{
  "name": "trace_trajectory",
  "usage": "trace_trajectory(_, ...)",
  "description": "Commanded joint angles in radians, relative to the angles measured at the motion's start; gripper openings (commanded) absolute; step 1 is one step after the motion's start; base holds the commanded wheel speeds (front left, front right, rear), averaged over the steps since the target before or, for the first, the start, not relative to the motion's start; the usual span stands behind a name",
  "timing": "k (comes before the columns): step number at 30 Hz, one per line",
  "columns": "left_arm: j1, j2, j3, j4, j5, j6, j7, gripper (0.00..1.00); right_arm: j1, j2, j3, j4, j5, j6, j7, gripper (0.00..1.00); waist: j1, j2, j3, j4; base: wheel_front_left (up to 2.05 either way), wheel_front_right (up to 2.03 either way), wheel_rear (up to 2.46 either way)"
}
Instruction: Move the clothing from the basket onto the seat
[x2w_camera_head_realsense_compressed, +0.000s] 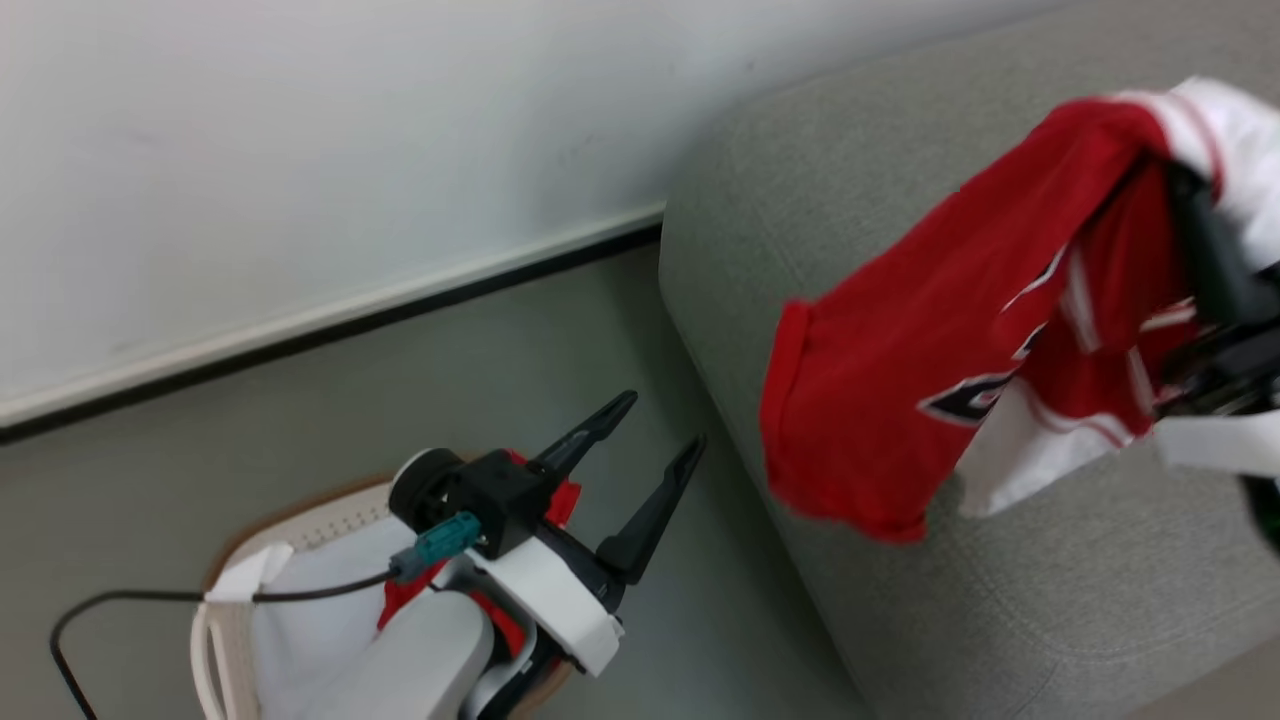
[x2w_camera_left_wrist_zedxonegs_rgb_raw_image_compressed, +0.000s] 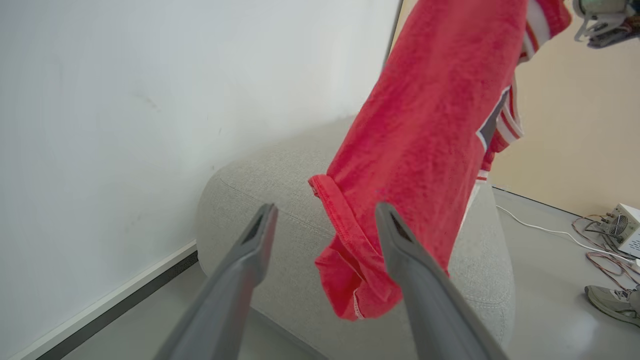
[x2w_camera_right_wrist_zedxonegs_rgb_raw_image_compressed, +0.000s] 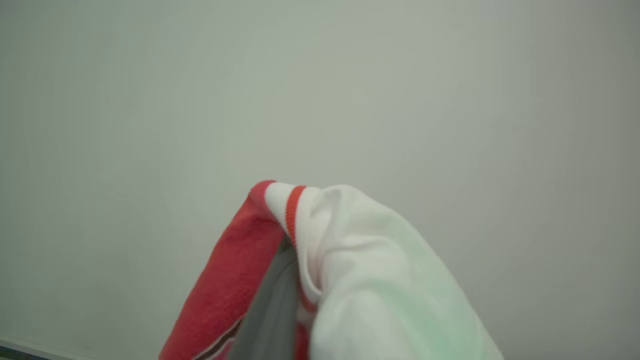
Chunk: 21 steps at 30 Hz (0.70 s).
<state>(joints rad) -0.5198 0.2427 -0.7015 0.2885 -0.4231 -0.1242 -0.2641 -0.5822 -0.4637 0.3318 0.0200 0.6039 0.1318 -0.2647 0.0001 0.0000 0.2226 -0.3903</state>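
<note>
One red jersey (x2w_camera_head_realsense_compressed: 900, 370) with white trim hangs in the air over the light grey sofa (x2w_camera_head_realsense_compressed: 800, 190), its lower hem just above the cushion edge. My right gripper (x2w_camera_head_realsense_compressed: 1190, 215) at the right edge is shut on its top, and cloth (x2w_camera_right_wrist_zedxonegs_rgb_raw_image_compressed: 350, 260) drapes over a grey finger (x2w_camera_right_wrist_zedxonegs_rgb_raw_image_compressed: 272, 310). My left gripper (x2w_camera_head_realsense_compressed: 655, 430) is open and empty above the cream basket (x2w_camera_head_realsense_compressed: 300, 508) at the lower left. A second red jersey (x2w_camera_head_realsense_compressed: 566, 503) peeks out beneath it on the white lining (x2w_camera_head_realsense_compressed: 320, 590). In the left wrist view the open left gripper (x2w_camera_left_wrist_zedxonegs_rgb_raw_image_compressed: 326, 210) points at the hanging jersey (x2w_camera_left_wrist_zedxonegs_rgb_raw_image_compressed: 425, 125).
A white wall with a dark baseboard (x2w_camera_head_realsense_compressed: 330, 325) runs behind the basket and sofa. A black cable (x2w_camera_head_realsense_compressed: 120, 597) trails over the grey floor by the basket. Beyond the sofa (x2w_camera_left_wrist_zedxonegs_rgb_raw_image_compressed: 280, 185) lie a shoe (x2w_camera_left_wrist_zedxonegs_rgb_raw_image_compressed: 610, 300), a white box (x2w_camera_left_wrist_zedxonegs_rgb_raw_image_compressed: 625, 227) and loose wires.
</note>
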Motion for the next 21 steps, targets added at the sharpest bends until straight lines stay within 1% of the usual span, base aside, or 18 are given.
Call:
trace_trajectory(1, -0.019, 0.014, -0.003, -0.007, 0.014, -0.005, 0.001, 1.0, -0.028, -0.03, -0.011, 0.006, -0.016, -0.002, 0.001, 0.0, -0.0001, 0.0, 0.067, 0.032, 0.0, 0.0, 0.0)
trace_trajectory(5, -0.055, 0.045, -0.007, -0.03, 0.018, -0.006, 0.008, 1.0, -0.118, -0.108, -0.062, 0.016, -0.017, -0.002, 0.001, 0.0, -0.0001, 0.0, 0.147, 0.057, 0.0, 0.0, 0.0)
trace_trajectory(10, -0.102, 0.078, -0.018, -0.073, 0.021, -0.006, 0.023, 1.0, -0.233, -0.196, -0.137, 0.042, 0.059, -0.002, 0.017, 0.0, -0.0001, 0.0, 0.242, 0.089, 0.0, 0.0, 0.0)
trace_trajectory(11, -0.114, 0.085, -0.017, -0.083, 0.021, -0.006, 0.027, 1.0, -0.257, -0.227, -0.152, 0.051, 0.061, -0.002, 0.028, 0.0, -0.0001, 0.0, 0.265, 0.095, 0.0, 0.0, 0.0)
trace_trajectory(13, -0.131, 0.099, -0.013, -0.103, 0.017, -0.007, 0.034, 1.0, -0.306, -0.266, -0.175, 0.076, 0.059, -0.002, 0.046, 0.0, -0.0001, 0.0, 0.303, 0.105, 0.0, 0.0, 0.0)
trace_trajectory(16, -0.15, 0.113, -0.008, -0.127, 0.014, -0.007, 0.042, 1.0, -0.367, -0.313, -0.21, 0.141, 0.06, -0.002, 0.063, 0.0, -0.0001, 0.0, 0.348, 0.12, 0.0, 0.0, 0.0)
trace_trajectory(18, -0.157, 0.118, -0.009, -0.137, 0.013, -0.007, 0.045, 1.0, -0.394, -0.326, -0.226, 0.197, 0.061, -0.002, 0.066, 0.0, -0.0001, 0.0, 0.37, 0.13, 0.0, 0.0, 0.0)
trace_trajectory(21, -0.166, 0.128, -0.012, -0.143, 0.013, -0.007, 0.046, 1.0, -0.408, -0.323, -0.217, 0.28, 0.06, -0.002, 0.071, 0.0, -0.0001, 0.0, 0.395, 0.141, 0.0, 0.0, 0.0)
